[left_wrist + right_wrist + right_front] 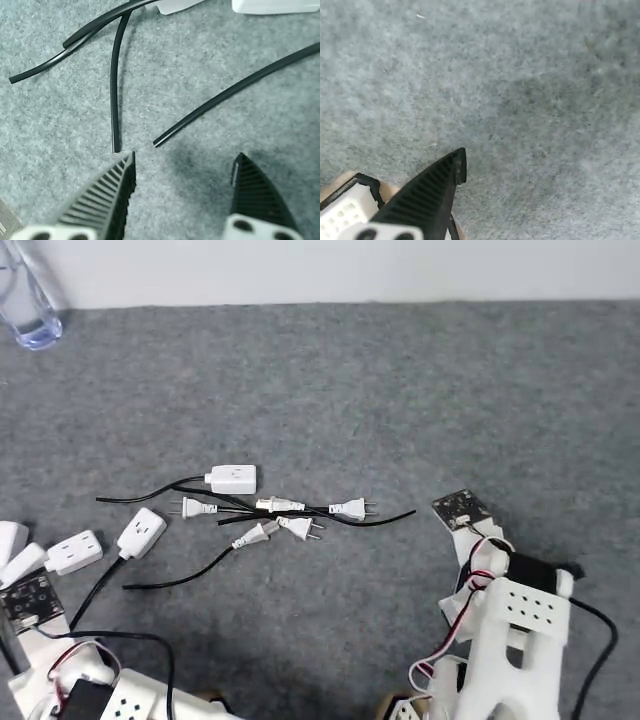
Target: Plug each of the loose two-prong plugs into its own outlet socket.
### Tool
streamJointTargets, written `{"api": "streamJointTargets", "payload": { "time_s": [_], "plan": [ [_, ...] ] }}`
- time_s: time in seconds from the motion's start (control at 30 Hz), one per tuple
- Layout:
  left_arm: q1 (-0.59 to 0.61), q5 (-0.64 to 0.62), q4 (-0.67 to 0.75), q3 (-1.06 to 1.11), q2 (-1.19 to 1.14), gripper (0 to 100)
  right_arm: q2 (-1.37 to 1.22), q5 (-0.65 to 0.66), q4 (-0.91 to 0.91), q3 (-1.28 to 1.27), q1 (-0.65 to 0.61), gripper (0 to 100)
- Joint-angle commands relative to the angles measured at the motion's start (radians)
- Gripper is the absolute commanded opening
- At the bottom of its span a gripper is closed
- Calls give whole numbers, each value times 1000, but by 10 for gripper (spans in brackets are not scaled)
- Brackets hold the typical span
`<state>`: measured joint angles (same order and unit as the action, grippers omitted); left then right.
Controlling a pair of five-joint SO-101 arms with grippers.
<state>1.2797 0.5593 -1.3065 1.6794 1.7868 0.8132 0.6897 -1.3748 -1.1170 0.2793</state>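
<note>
White plastic plugs point(350, 508) sit bunched mid-table, sockets point(231, 478) beside them; probably light, rigid bodies with thin prongs; springy black cords point(116, 85) may drag; grip body sides, not cord; left gripper point(185, 161) spread apart over cord ends; right gripper point(451, 175) state: wide open.

Bright, even, diffuse light, soft faint shadows

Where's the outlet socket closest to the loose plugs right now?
High view: the outlet socket lies mid-table, just above the loose plugs, up and to the right of the other two sockets.
</note>
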Motion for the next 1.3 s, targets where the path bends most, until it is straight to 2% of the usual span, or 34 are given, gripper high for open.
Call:
{"api": "streamJointTargets", "payload": {
  "time_s": [0.0, 0.07, 0.43, 0.6, 0.7, 0.87, 1.03, 1.17, 1.27],
  "plan": [
    [-5, 0, 8, -8, 3, 295, 28, 9, 8, 25, -7, 315],
    [-5, 0, 8, -8, 3, 295, 28, 9, 51, 25, -4, 251],
    [-5, 0, 8, -8, 3, 295, 19, 9, 332, 9, -22, 243],
    [-5, 0, 8, -8, 3, 295, 28, 20, 461, -29, -162, 245],
    [-5, 0, 8, -8, 3, 295, 19, 20, 498, 32, -254, 245],
    [-5, 0, 8, -8, 3, 295, -10, 84, 312, 333, -433, 245],
    [-5, 0, 8, -8, 3, 295, -277, 74, 68, 738, -582, 246],
    [-5, 0, 8, -8, 3, 295, -598, -74, -47, 982, -634, 246],
    [-5, 0, 8, -8, 3, 295, -782, -195, -101, 1069, -656, 246]
  ]
}}
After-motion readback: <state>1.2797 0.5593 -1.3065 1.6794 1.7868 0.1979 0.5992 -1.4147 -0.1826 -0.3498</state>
